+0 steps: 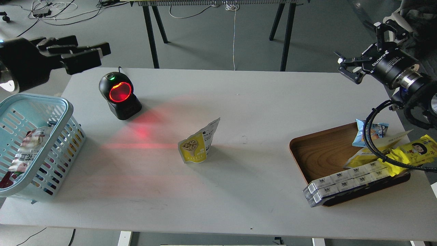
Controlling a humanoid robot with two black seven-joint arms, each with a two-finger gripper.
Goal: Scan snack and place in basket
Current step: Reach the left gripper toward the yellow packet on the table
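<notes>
Jaws of the left gripper point(92, 54) hold nothing; the dark fingers lie close together, and whether they are parted cannot be told. Right gripper point(348, 66) hangs beyond the right bench point(259, 102) edge with its jaws spread, empty too. Open bench surface lies all around the snack point(197, 143), which stands upright near the middle, well apart from both grippers. Its yellow and white front shows tan balls. The scanner point(119, 95) glows red to its upper left. The basket point(51, 102) sits tilted at the left edge, the wooden tray point(317, 153) at the right.
</notes>
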